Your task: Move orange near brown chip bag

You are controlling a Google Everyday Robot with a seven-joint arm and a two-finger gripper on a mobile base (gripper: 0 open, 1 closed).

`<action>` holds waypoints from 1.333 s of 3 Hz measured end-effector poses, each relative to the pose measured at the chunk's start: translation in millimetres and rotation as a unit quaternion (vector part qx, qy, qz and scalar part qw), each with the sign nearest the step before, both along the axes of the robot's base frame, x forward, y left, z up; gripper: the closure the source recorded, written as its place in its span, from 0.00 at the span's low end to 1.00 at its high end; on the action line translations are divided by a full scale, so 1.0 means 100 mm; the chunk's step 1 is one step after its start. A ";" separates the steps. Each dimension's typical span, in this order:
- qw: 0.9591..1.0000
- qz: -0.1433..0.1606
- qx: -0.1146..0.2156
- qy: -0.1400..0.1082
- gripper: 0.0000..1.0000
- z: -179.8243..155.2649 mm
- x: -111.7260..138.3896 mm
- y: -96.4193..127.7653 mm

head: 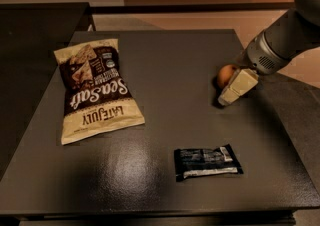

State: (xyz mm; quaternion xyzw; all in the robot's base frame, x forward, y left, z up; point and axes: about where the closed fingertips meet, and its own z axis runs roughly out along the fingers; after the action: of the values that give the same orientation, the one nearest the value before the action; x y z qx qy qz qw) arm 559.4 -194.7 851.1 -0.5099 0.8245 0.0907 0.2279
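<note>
At the right side of the dark grey table point(165, 70), the grey arm's gripper point(237, 88) with its cream-coloured tip sits just beside the small round orange-brown orange point(226, 74).
Whether the gripper is open or closed, I cannot tell, but it is not yet gripping anything. The orange lies well apart from the large cream and dark-brown chip bag point(95, 90) at the left, and 1 small black flat wrapper point(207, 162) lies nearer to the camera. I judge the fruit light, firm and smooth, so it rolls easily; it is best taken across its widest middle.

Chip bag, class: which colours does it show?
Chip bag: cream and dark brown, white lettering; camera view. Gripper beside the orange, at right.
</note>
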 end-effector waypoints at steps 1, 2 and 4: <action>1.000 0.003 0.008 0.008 0.42 -0.01 -0.01 0.06; 1.000 0.005 0.015 0.017 0.65 0.03 -0.04 0.14; 0.998 0.051 0.042 0.010 1.00 0.28 -0.01 0.70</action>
State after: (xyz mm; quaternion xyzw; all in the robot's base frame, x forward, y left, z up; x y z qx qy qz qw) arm 558.8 -124.4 879.0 -0.5403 0.7953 0.1417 0.2357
